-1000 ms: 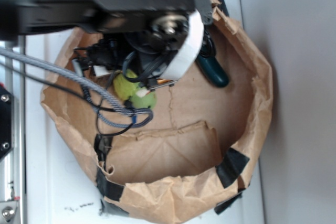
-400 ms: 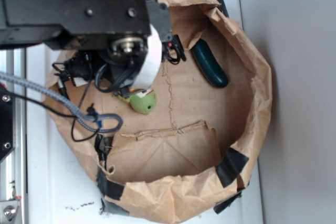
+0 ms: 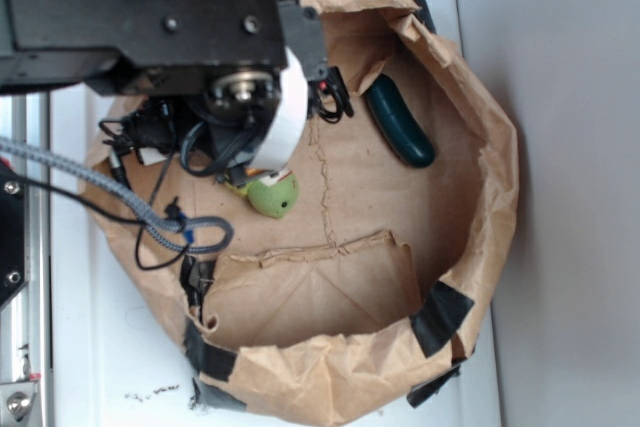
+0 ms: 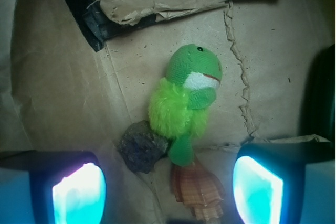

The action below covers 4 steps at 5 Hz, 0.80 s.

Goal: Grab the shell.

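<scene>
Arm unmoved since the last frame, gripper (image 4: 168,190) jaws spread, hovering over shell (image 4: 197,190) touching green plush (image 4: 184,106) foot; approach step, next descend and close.

The arm enters from the upper left of the exterior view as a black, bolted link, ending in a wrist assembly with a round metal hub and a white band. Loose black cables and a braided grey cable hang below the wrist. The hand (image 4: 168,190) points straight down. In the wrist view its two fingers (image 4: 79,192) appear at the lower left and lower right corners, spread wide apart, with nothing clamped between them. Both pads glow blue-white.
</scene>
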Motion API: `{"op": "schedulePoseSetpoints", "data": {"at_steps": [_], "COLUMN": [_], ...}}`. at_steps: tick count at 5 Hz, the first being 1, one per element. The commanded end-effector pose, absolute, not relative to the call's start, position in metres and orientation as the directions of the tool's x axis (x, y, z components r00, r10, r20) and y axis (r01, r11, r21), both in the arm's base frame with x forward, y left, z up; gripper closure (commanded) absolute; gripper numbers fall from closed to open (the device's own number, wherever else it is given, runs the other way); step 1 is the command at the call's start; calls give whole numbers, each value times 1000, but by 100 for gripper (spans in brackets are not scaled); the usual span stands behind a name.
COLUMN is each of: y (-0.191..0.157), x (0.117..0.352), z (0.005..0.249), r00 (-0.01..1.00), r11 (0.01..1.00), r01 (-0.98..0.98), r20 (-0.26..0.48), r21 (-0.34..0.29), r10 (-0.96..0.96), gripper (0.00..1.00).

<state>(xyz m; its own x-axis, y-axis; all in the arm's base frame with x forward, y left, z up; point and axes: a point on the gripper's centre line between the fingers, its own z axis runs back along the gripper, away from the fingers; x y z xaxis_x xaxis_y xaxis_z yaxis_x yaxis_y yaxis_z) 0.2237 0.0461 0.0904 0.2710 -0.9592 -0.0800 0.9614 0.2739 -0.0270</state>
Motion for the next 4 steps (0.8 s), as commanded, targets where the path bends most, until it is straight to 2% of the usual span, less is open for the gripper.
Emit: {"op": "schedulePoseSetpoints", "data": {"at_steps": [1,2,4], "y": [61,73,92], "x": [253,253,239], "z": [66,69,83], "r00": [263,228,158], "r11": [260,225,152], "r01": [965,974,986], "r20": [-119,-113,-99], "r21": [39,38,64], "r10": [-958,-967,-983], "gripper": [0,0,0]}}
